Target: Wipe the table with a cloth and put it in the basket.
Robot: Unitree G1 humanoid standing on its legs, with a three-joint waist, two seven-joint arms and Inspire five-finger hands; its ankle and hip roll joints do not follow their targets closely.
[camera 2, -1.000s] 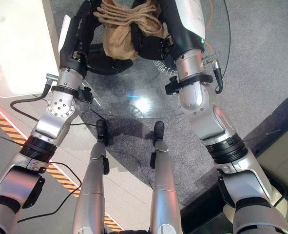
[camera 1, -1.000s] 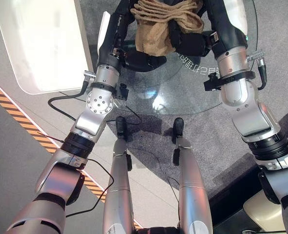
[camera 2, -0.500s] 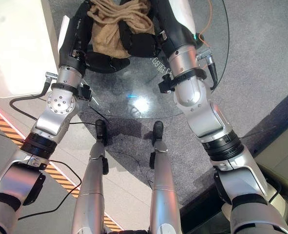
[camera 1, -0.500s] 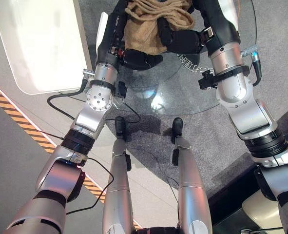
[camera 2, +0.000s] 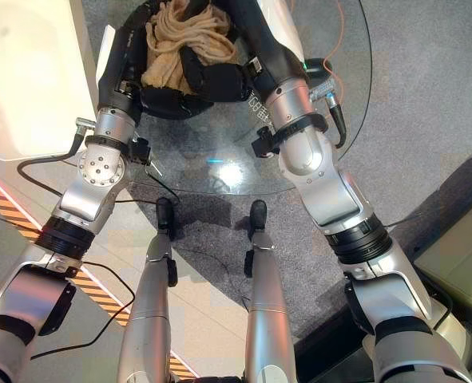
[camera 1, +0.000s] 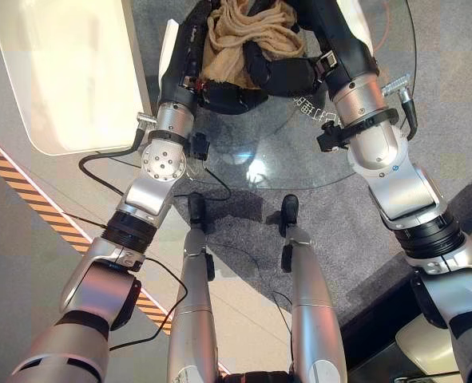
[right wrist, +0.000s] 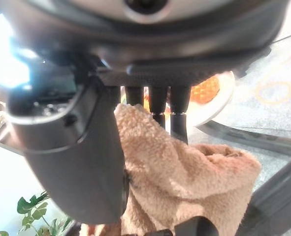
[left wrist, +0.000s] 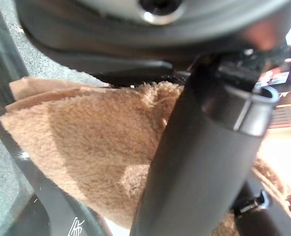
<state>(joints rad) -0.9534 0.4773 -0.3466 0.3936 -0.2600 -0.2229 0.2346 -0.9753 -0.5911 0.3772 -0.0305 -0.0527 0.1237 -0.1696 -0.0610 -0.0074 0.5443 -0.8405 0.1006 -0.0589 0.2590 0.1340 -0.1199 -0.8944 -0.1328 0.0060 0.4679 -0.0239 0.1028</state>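
Cloth (camera 1: 247, 36), tan and bunched, is held up above the round glass table (camera 1: 299, 152), gathered between both hands. The left hand (camera 1: 232, 97) is open at the cloth's near edge; the right hand (camera 1: 279, 76) grips it from the other side.

A grey carpet (camera 1: 243, 231) covers the floor under a round glass table (camera 1: 299, 152). To the left stands a white counter (camera 1: 68, 72), with an orange-and-black striped line (camera 1: 28, 191) on the smooth floor beside it.
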